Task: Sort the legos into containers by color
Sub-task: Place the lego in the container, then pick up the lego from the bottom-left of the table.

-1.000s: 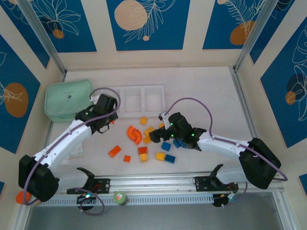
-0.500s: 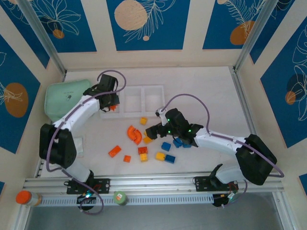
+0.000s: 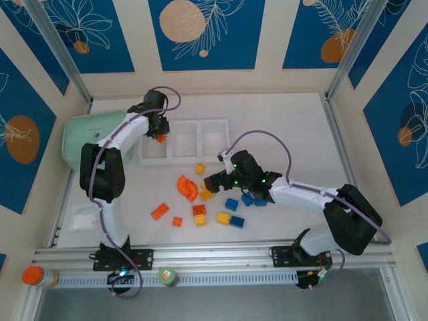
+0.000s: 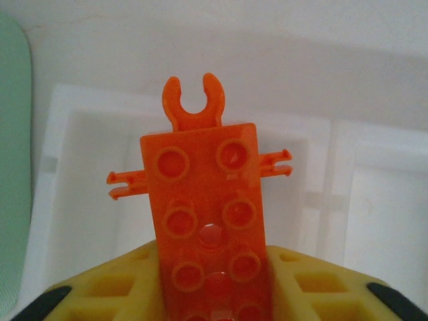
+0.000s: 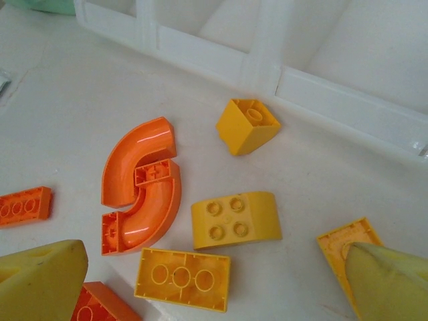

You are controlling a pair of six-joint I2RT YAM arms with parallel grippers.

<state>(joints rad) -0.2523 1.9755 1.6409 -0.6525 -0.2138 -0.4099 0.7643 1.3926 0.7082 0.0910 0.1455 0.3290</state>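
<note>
Lengthwise, orange brick (image 4: pixel 207 221) points clip-end forward over tray (image 4: pixel 319 134).

Glossy orange plastic brick (image 4: pixel 207 200) at centre, milky translucent plastic tray (image 4: pixel 321 200) behind, shiny curved orange piece (image 5: pixel 144 184), smooth yellow plastic bricks (image 5: pixel 235 215), matt white table (image 5: pixel 67 100), soft mint pouch (image 3: pixel 79 140) upper left

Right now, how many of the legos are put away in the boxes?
None yet, it seems: the compartments of the tray look empty. In hand: the left fingers hold an orange brick over the left compartment. The right fingers are open above loose yellow bricks. Left to do: the curved orange piece, the blue bricks and the other bricks on the table.
</note>
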